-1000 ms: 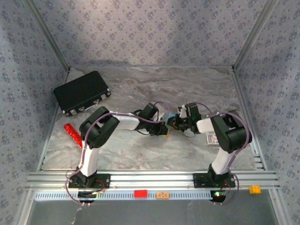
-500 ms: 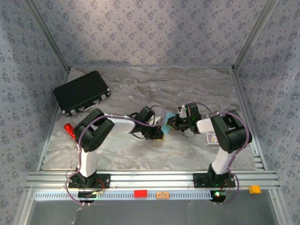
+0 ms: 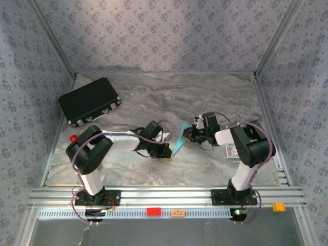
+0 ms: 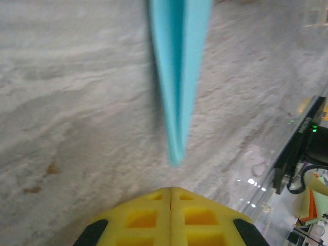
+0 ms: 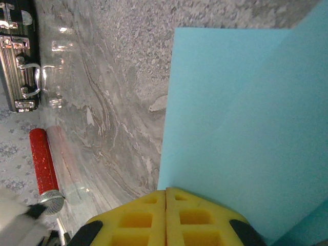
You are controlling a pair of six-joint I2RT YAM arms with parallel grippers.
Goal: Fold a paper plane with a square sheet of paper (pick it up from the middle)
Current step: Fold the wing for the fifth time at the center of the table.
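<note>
Now: one folded paper (image 3: 178, 144) pinched in right gripper (image 3: 189, 136); left gripper (image 3: 166, 154) pressed together; one case (image 3: 89, 101).

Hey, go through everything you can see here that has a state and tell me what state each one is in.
left gripper: shut, holding nothing, tips just short of the paper's point.
right gripper: shut on the sheet of paper.
sheet of paper: folded, pinched at one edge.
black case: closed, lying flat on the table.
red stick: lying flat on the table.
</note>
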